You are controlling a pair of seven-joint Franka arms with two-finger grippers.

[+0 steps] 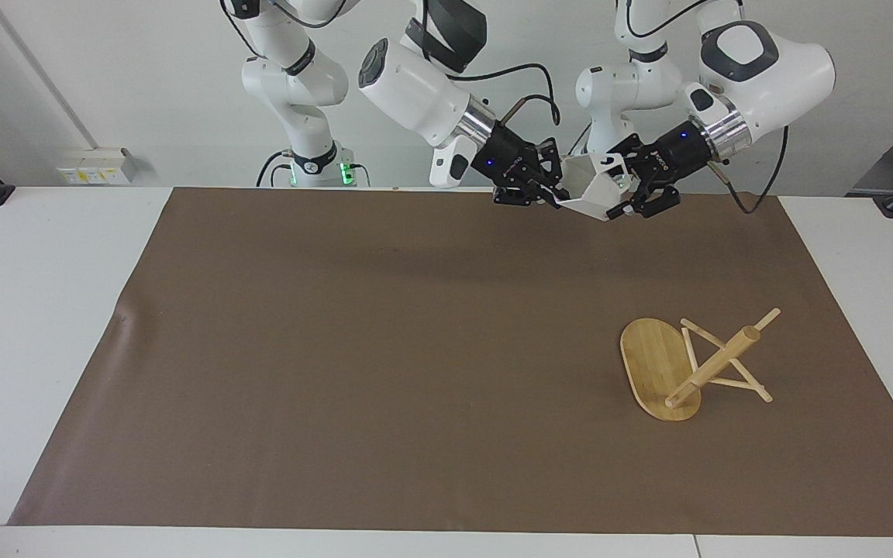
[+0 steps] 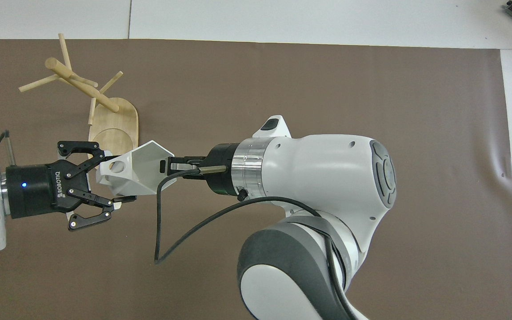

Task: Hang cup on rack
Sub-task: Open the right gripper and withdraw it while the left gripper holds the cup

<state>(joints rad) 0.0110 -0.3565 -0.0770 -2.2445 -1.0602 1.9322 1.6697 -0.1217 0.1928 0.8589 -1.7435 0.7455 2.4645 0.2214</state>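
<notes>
A white cup [image 1: 592, 188] is held in the air between both grippers, near the robots. The right gripper [image 2: 169, 166] is opening to let go of its rim; the left gripper [image 2: 120, 178] is spread around its handle end. The upright rack [image 1: 687, 368] stands at the left arm's end.

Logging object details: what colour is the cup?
White cup; clearest in the overhead view.

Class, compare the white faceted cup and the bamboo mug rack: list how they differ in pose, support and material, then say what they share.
The white faceted cup is held in the air between the left gripper and the right gripper; the light bamboo rack stands on the brown mat. The cup is gripped; the rack is untouched. The cup is angular and white; the rack is wooden with round pegs. The cup is tipped, the rack upright; both are light in colour.
</notes>
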